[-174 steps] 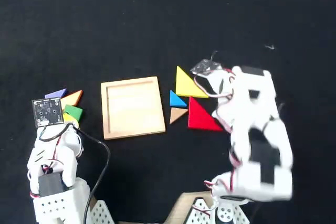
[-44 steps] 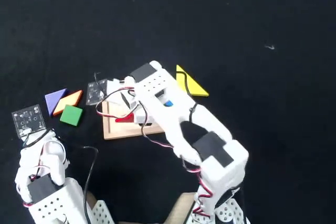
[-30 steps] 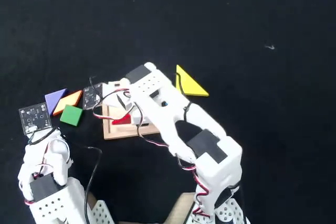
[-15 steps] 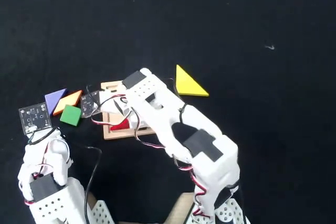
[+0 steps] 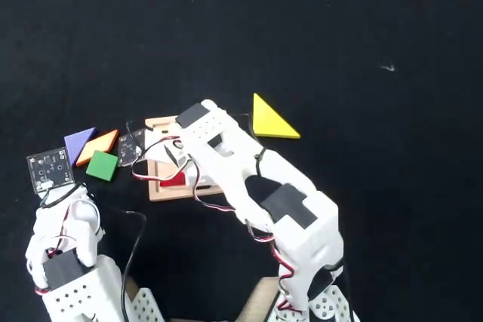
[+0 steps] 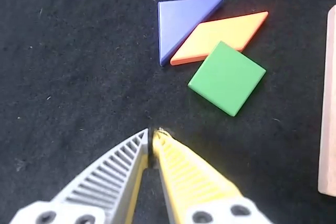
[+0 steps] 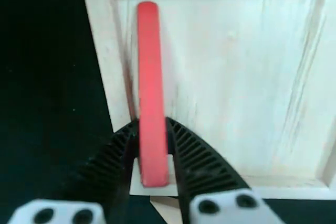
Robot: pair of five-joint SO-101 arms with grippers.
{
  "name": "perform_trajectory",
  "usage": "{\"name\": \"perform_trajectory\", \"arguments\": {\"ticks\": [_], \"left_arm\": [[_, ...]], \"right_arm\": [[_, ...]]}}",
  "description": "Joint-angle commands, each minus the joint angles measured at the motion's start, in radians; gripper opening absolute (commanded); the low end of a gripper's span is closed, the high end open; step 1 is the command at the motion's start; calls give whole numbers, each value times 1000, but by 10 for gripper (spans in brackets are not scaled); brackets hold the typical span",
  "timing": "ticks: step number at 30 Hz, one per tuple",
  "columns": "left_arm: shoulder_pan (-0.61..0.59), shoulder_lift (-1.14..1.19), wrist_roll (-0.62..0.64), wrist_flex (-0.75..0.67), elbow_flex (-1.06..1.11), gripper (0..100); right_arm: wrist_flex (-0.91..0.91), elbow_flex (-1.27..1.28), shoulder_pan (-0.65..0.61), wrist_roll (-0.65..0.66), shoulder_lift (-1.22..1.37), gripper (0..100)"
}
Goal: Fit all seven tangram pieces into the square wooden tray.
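Note:
The red triangle (image 7: 149,77) stands on edge over the wooden tray (image 7: 102,51), close to one side rim, with my right gripper (image 7: 151,129) shut on it. From above, the red triangle (image 5: 173,179) shows under the right arm at the tray's (image 5: 160,123) near-left part. The yellow triangle (image 5: 270,120) lies right of the tray. A purple triangle (image 6: 178,17), an orange parallelogram (image 6: 220,34) and a green square (image 6: 227,77) lie together left of the tray. My left gripper (image 6: 153,135) is shut with nothing in it, short of them.
The right arm (image 5: 249,179) stretches across the tray and covers most of it. The left arm's base (image 5: 72,277) stands at the near-left corner. The tray's rim (image 6: 328,103) shows beside the green square. Black cloth lies open at the far side and right.
The right arm has carried the red triangle from right of the tray over it, then toward its near-left side. The left arm has drawn back from the left pieces.

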Motion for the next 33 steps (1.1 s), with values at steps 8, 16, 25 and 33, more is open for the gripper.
{"name": "perform_trajectory", "arguments": {"ticks": [8,16,25,33], "left_arm": [[10,-8,-9,-21,-27,30],[10,-8,-9,-21,-27,30],[8,-8,-9,-21,-27,30],[10,-8,-9,-21,-27,30]], "right_arm": [[-6,-35,-6,-12,-76,234],[6,-45,37,-12,-186,237],[-58,-165,60,-28,-113,205],[-192,-303,110,-233,84,10]]}}
